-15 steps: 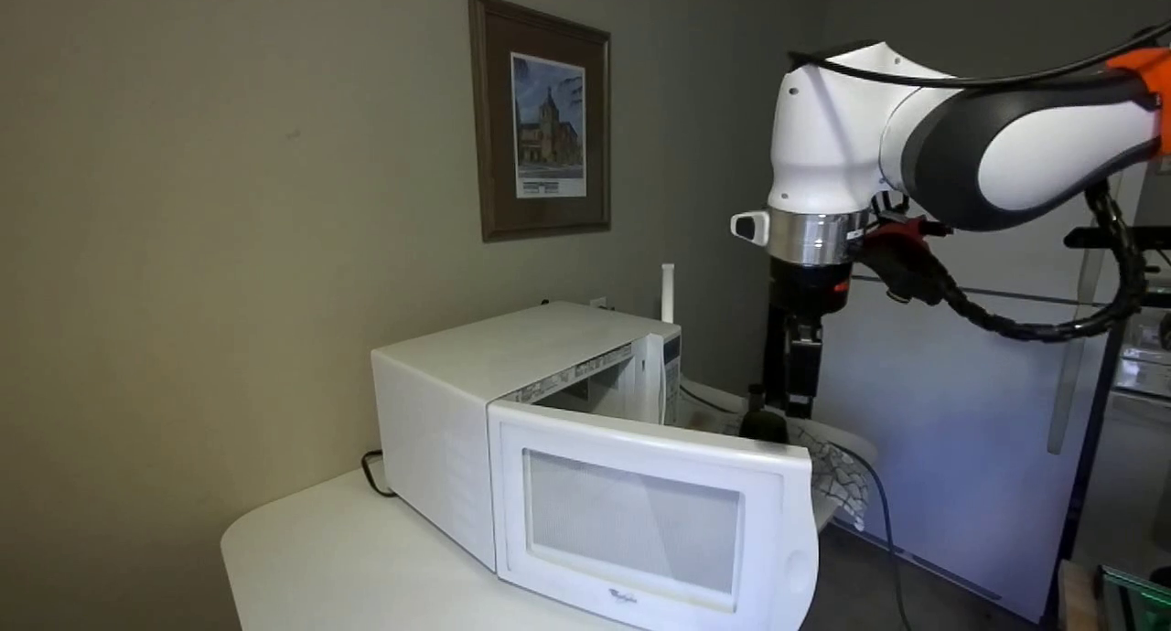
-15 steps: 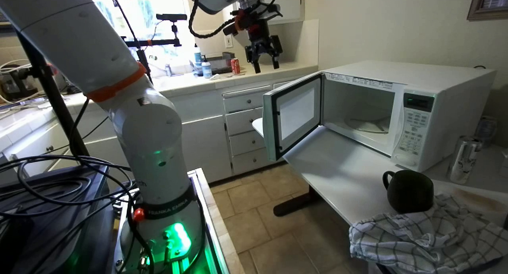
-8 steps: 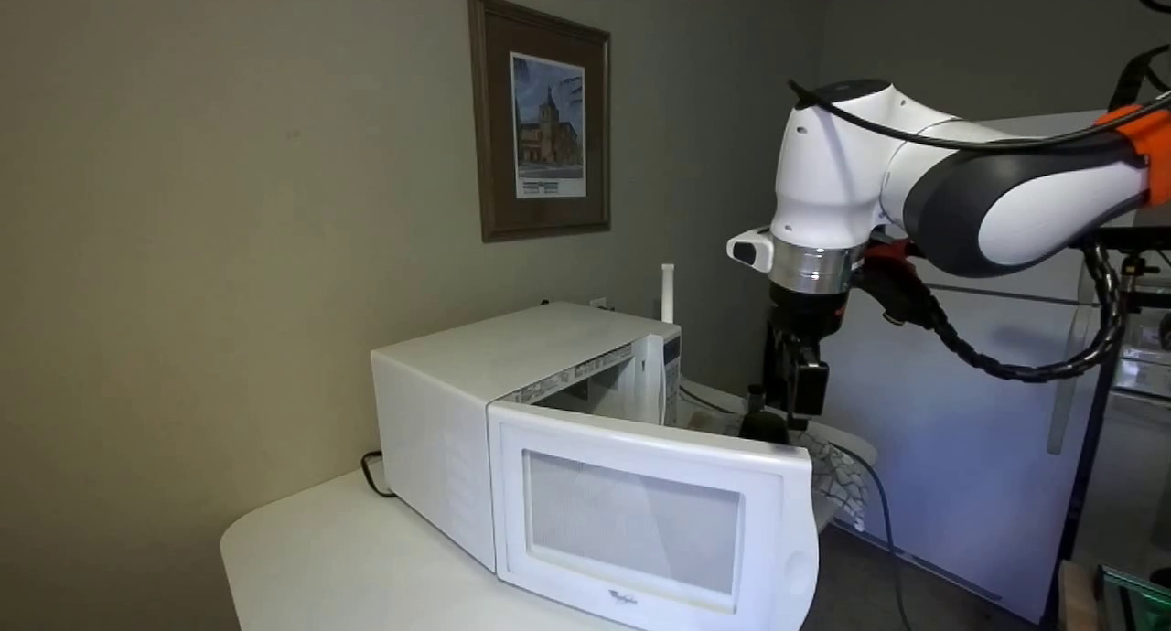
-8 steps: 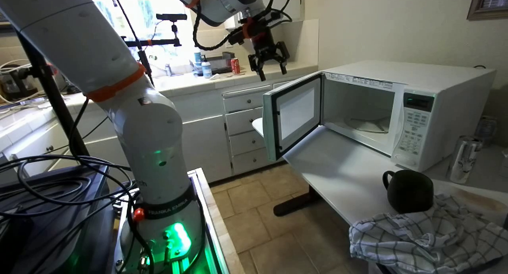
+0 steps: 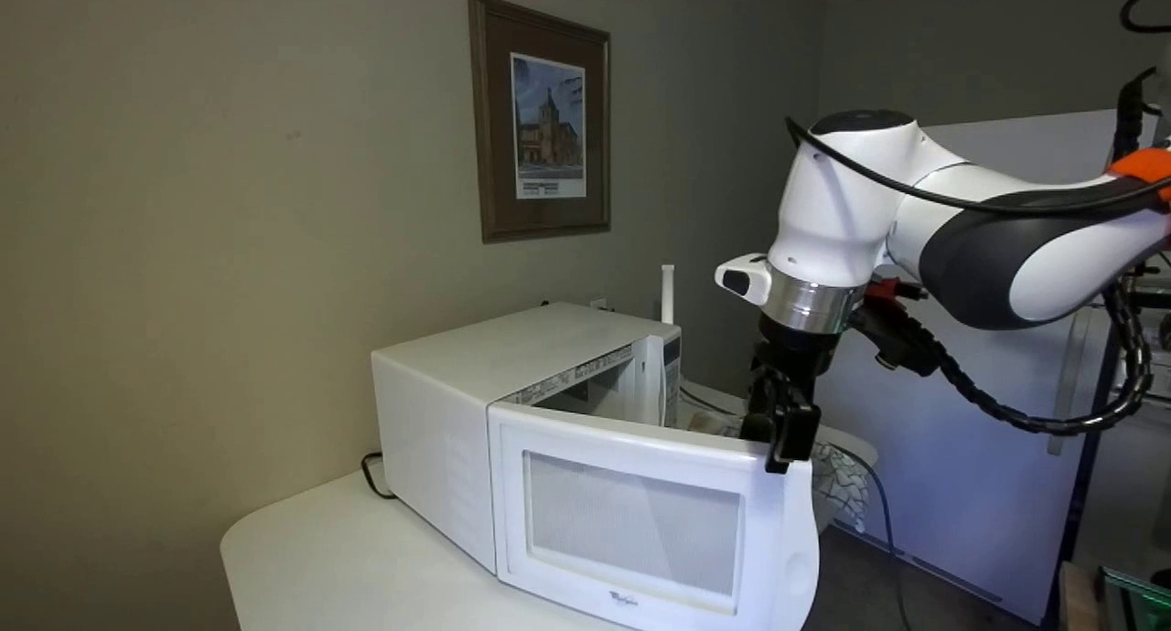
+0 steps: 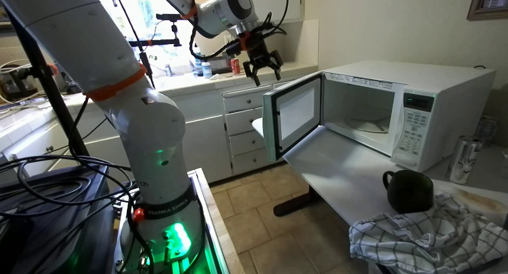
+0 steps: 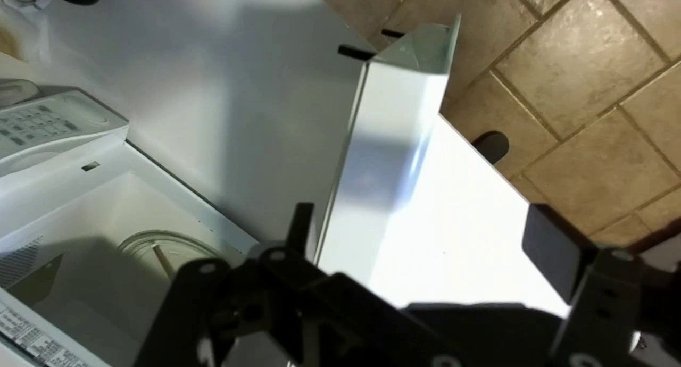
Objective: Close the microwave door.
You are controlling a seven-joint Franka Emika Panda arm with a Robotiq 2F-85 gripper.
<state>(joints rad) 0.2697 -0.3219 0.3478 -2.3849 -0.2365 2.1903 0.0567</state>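
The spread claw point(image 6: 268, 80) hangs, seemingly, above the open microwave door point(image 5: 649, 521).

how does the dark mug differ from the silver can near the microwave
In an exterior view:
Colour: the mug is dark and looks plain; the can is silvery with dark markings.
Shape: the mug is broad and squat; the can is a slimmer cylinder.
Handle: the mug has a loop handle; the can shows none.
Shared: both are near the microwave, at its control panel end.
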